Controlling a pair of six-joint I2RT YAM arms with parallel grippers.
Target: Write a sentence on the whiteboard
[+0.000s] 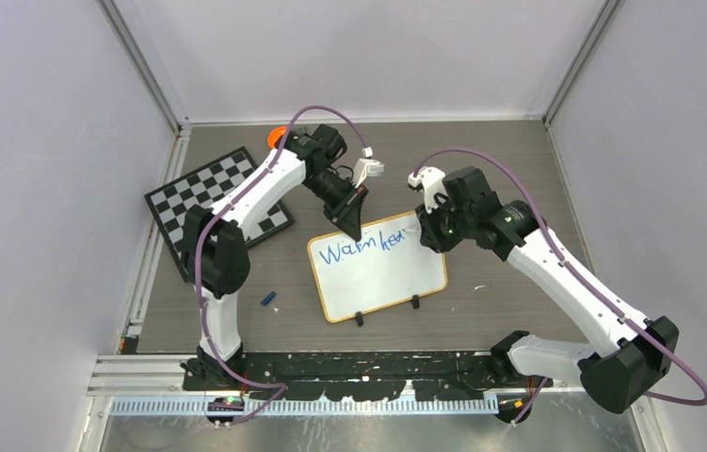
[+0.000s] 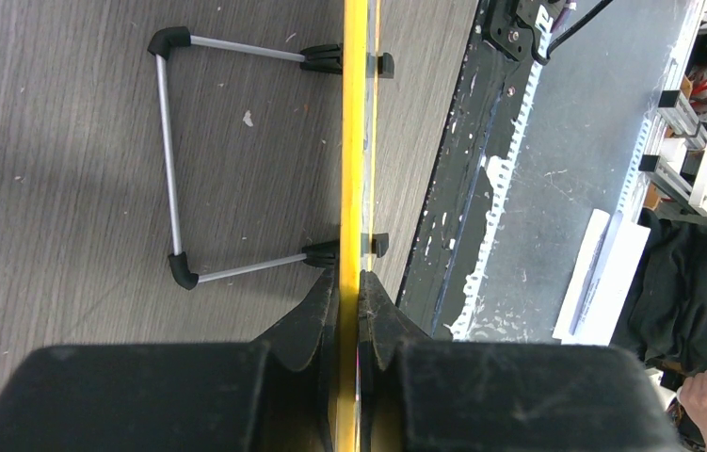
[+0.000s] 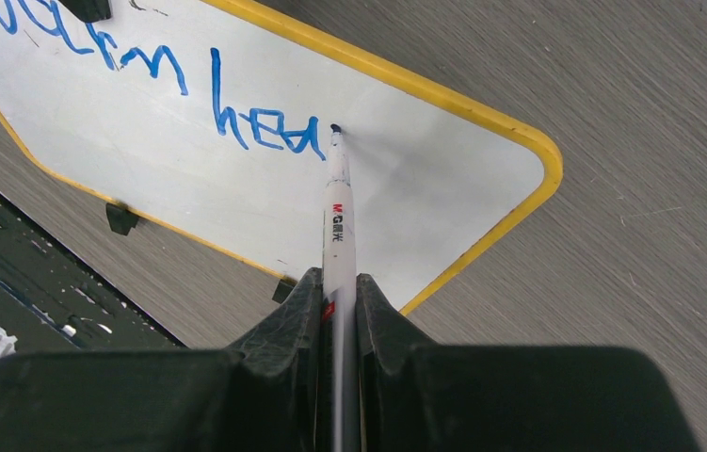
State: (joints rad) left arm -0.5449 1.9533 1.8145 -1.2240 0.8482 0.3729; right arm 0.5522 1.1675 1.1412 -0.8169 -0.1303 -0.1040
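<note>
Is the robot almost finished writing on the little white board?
Not yet. Done: the sentence reads "Warm hea" so far on the whiteboard. Happening now: the right gripper holds the marker, tip right after the "a", while the left gripper clamps the board's yellow edge. Left: finishing that word and whatever follows.

You see the grey table (image 1: 519, 160) carrying the whiteboard (image 1: 377, 278) at centre, a checkered board (image 1: 200, 193) upper left, a blue cap (image 1: 269, 298) below it.

Overhead and close wrist views share whiteboard (image 1: 382, 278)
</note>
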